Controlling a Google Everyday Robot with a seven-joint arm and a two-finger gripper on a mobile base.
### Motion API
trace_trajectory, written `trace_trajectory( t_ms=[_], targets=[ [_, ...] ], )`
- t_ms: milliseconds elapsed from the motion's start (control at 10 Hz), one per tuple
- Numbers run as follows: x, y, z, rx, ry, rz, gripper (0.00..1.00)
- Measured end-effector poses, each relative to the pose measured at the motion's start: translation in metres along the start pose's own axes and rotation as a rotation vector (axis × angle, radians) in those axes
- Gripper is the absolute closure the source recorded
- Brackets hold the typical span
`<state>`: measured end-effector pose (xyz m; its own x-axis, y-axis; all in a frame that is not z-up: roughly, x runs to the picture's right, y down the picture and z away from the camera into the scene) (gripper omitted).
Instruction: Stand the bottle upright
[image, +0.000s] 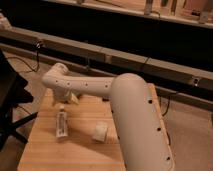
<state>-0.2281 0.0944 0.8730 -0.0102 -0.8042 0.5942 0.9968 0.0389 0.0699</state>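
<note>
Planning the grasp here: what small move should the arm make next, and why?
Probably lower the tool toward the bottle. The bottle lies flat on the wooden table, and the tool hangs just above its far end, not visibly holding it.
</note>
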Motion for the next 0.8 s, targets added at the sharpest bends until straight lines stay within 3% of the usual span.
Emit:
trace_trajectory(
  t_ms=[800],
  targets=[
    [-0.011,-0.004,0.050,-0.020,-0.125,0.029,0.20]
  ],
)
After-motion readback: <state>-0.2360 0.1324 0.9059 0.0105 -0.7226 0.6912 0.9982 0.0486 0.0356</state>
